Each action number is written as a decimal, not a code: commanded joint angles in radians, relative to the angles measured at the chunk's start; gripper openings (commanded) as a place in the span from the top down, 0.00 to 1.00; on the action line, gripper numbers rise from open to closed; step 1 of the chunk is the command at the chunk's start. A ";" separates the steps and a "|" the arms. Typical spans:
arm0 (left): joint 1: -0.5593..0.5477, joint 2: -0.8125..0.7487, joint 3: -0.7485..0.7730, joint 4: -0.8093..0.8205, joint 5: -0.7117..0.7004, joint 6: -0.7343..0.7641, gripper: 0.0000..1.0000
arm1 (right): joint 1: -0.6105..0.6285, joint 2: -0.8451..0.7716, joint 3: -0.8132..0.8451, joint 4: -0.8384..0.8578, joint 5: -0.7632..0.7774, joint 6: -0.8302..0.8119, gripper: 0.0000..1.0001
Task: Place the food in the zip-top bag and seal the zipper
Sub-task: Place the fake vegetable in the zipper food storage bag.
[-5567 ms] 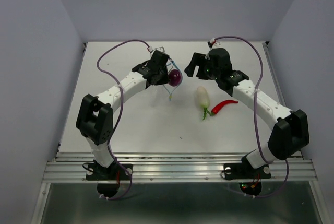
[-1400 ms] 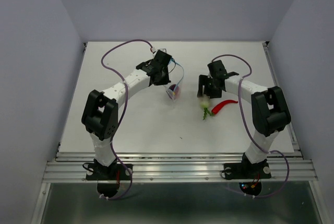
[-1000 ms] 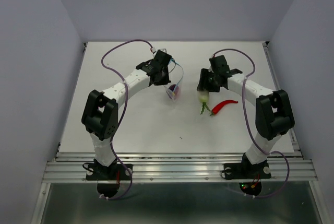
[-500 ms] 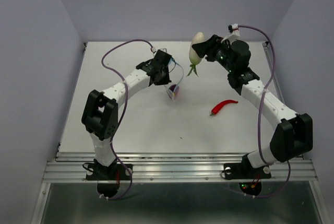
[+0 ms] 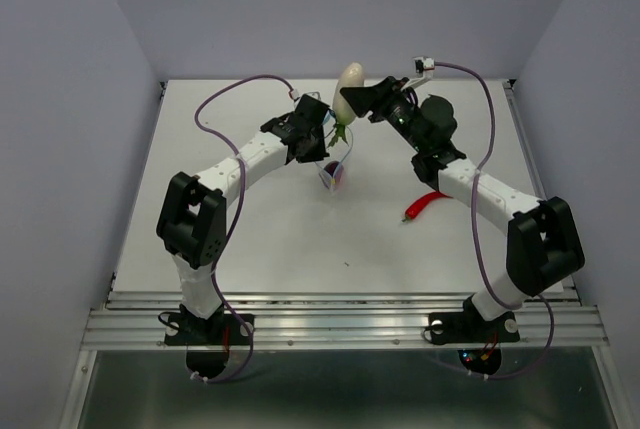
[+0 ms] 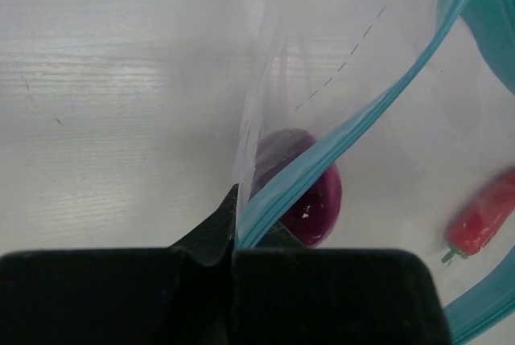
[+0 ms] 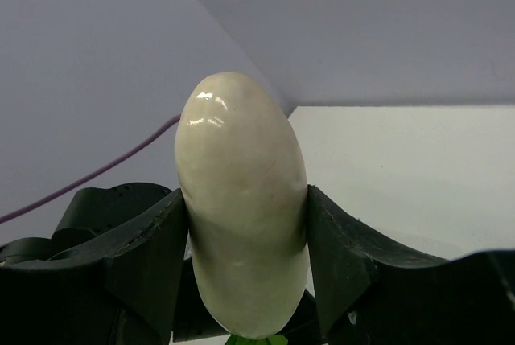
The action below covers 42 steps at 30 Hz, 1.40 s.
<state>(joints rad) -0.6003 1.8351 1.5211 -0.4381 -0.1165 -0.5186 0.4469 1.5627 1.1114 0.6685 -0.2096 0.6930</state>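
Note:
My left gripper (image 5: pixel 318 145) is shut on the light blue zipper (image 6: pixel 338 148) edge of the clear zip-top bag (image 6: pixel 354 47) and holds it up off the table. The dark purple ball (image 6: pixel 310 192) (image 5: pixel 335 175) lies inside the hanging bag. My right gripper (image 5: pixel 355 101) is shut on the white radish (image 7: pixel 241 200) (image 5: pixel 347 87), green tip (image 5: pixel 338 132) down, held in the air just above and right of the bag's mouth. The red chili (image 5: pixel 425 204) lies on the table to the right; it also shows through the bag in the left wrist view (image 6: pixel 483 220).
Purple cables (image 5: pixel 225 99) loop over the white table's (image 5: pixel 260 239) back part behind both arms. The grey walls (image 5: pixel 60 149) close in the table on the left, back and right. A metal rail (image 5: pixel 340 324) runs along the near edge.
My right gripper closed on the radish on the table, lifted it high and carried it left to just above the bag. The left gripper kept holding the bag in place.

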 commanded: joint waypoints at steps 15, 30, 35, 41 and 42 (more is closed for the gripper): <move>0.000 -0.011 0.024 0.018 0.009 -0.011 1.00 | 0.036 0.138 -0.028 0.220 0.141 -0.053 0.71; 0.004 -0.010 0.022 0.025 0.011 -0.029 1.00 | 0.108 0.076 -0.117 0.065 0.182 -0.204 0.70; 0.004 -0.010 0.027 0.021 0.009 -0.031 1.00 | 0.128 0.065 -0.079 -0.088 0.269 -0.253 0.69; 0.004 -0.013 0.021 0.024 0.005 -0.037 1.00 | 0.147 0.059 -0.048 -0.220 0.299 -0.259 0.67; 0.002 -0.011 0.021 0.024 0.005 -0.037 1.00 | 0.147 0.057 -0.047 -0.230 0.297 -0.260 0.67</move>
<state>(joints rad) -0.6003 1.8374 1.5211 -0.4377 -0.1059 -0.5499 0.5804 1.6615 1.0157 0.5140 0.0460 0.4625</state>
